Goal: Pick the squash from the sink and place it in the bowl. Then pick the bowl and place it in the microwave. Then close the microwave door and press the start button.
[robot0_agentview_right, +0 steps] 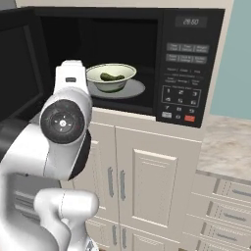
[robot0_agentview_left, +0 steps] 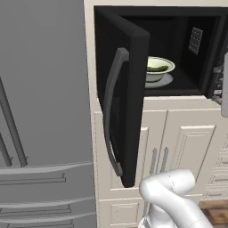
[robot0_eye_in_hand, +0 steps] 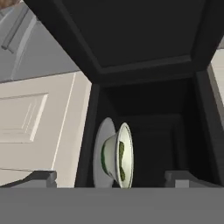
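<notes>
A: Inside the microwave (robot0_agentview_right: pixel 122 63), on its pale round turntable plate (robot0_agentview_right: pixel 132 90), sits the bowl (robot0_agentview_right: pixel 111 76), and the squash (robot0_agentview_right: pixel 112 77) lies in the bowl.

B: From the left base view the same bowl shows only partly; the microwave door (robot0_agentview_left: pixel 122 95) stands swung out and covers the bowl's left side. Its long curved handle (robot0_agentview_left: pixel 110 111) faces the camera there.

A: The right base view gives what that one hides: the button panel (robot0_agentview_right: pixel 186 73) to the right of the cavity, with a lit display at its top and a red key near its bottom edge.

B: And the fingers (robot0_eye_in_hand: pixel 116 179)?

A: In the hand view, rolled on its side, both tips stand wide apart and released, with nothing between them. They are outside the microwave, in front of its opening, and the bowl lies well beyond them.

B: Below the microwave, cream cabinet doors (robot0_agentview_right: pixel 142 181). Left of it, the grey fridge (robot0_agentview_left: pixel 44 116).

A: Right of it, in the right base view, a marbled countertop (robot0_agentview_right: pixel 230 147) with drawers under it
</notes>
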